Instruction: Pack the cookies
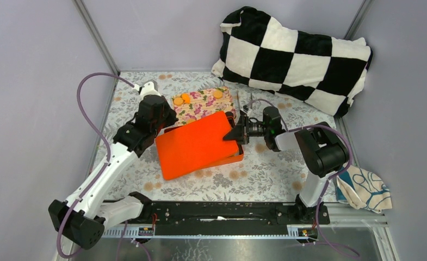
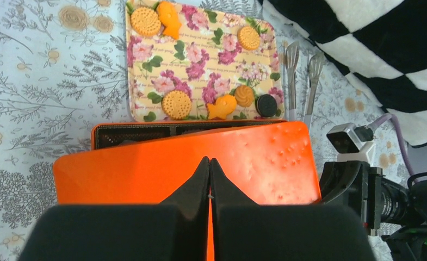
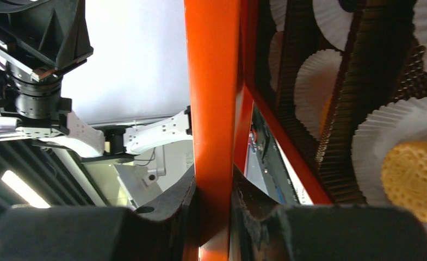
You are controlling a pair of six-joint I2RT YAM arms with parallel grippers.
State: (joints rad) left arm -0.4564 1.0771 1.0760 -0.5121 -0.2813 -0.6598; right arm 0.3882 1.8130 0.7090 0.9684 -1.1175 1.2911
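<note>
left gripper (image 2: pixel 209 163) is shut and empty above the lid and right gripper (image 3: pixel 214 185) is pinching the lid's edge, with cookies (image 2: pixel 177 104) lying on the tray (image 2: pixel 200 60) just beyond, nearer the left

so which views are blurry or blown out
Right wrist: blown out white left of the lid, right gripper soft. Left wrist: cookies sharp, left gripper blurred. Top external: even light, sharp throughout.

Orange lid (image 1: pixel 197 144): smooth, satin, faintly dimpled at one corner. My fingers (image 2: pixel 192 182): matt black plastic. Cups (image 3: pixel 320 87): pleated white paper. Cookies (image 3: pixel 415 179): matt, pitted. Tray (image 2: pixel 200 70): glossy floral print. Tongs (image 2: pixel 291 65): bright metal. Pillow (image 1: pixel 292 54): plush cloth
</note>
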